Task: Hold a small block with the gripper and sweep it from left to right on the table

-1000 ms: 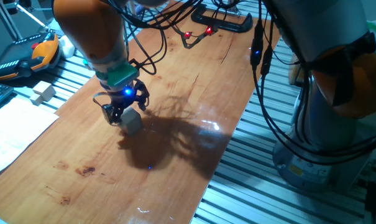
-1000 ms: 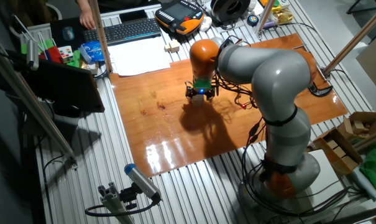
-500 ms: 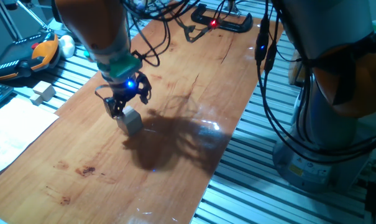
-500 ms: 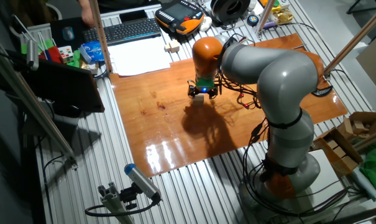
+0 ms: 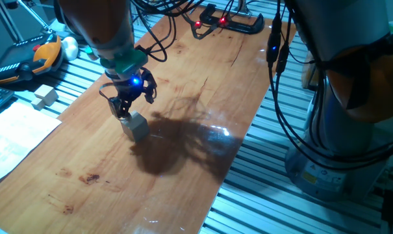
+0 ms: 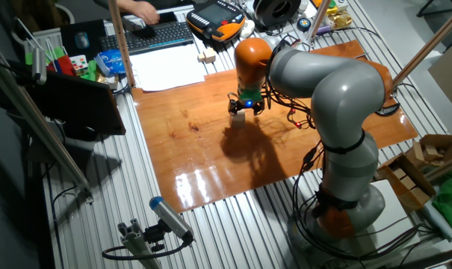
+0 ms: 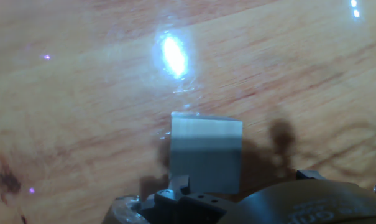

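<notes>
On table (image 5: 183, 97), tool (image 5: 126, 109) above small block (image 5: 136, 125)

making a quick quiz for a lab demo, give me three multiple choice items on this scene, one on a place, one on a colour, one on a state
1. Where is the small block?
A. on the ribbed metal slats
B. on the wooden table, just below the pincer
C. on the white paper

2. What colour is the light glowing on the pincer?
A. blue
B. yellow
C. white

3. How does the block sit?
A. lifted well clear of the table
B. lying under the keyboard
C. down at the table surface, below the pincer's fingertips

Answers:
1. B, both fixed views show the block on the orange-brown board directly under the pincer.
2. A, a blue glow shows on the pincer body above the fingers.
3. C, the hand view shows the block against the wood with its shadow right beside it; the fingers are not clamped on it.
</notes>
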Controlling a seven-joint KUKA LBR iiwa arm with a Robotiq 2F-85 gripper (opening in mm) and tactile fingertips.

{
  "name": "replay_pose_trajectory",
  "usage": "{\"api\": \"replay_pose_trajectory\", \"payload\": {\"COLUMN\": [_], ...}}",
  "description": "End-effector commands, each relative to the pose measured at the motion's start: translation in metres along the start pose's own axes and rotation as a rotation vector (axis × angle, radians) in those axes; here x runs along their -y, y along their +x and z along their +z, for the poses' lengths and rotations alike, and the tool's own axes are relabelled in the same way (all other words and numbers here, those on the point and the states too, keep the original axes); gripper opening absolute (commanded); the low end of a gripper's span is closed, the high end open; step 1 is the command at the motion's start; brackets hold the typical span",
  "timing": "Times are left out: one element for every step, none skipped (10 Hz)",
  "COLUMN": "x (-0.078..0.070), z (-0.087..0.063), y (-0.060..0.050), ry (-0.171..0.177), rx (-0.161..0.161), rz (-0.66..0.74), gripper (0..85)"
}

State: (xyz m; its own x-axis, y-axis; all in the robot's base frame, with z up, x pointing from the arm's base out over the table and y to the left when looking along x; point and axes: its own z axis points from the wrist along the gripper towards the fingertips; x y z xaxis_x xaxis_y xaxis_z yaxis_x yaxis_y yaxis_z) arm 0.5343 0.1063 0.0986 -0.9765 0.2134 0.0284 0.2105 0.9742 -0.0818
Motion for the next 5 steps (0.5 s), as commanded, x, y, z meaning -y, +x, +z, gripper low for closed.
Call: {"api": "replay_pose_trajectory", "payload": {"x": [0.0001,0.0002,0.0001,-0.0001,0.0001], "z": [0.0001,-0.0001,-0.0002,-0.0006,-0.0013], "y": [-0.0001,0.0,0.0004,0.0013,0.0024], "ry": [0.001,-0.004,-0.017,-0.026,-0.026], "rx": [-0.005,-0.007,-0.012,-0.015,-0.013], "rz": [-0.067,-0.106,-0.132,-0.148,-0.167], "gripper": [83.7,83.7,83.3,82.7,82.3]}}
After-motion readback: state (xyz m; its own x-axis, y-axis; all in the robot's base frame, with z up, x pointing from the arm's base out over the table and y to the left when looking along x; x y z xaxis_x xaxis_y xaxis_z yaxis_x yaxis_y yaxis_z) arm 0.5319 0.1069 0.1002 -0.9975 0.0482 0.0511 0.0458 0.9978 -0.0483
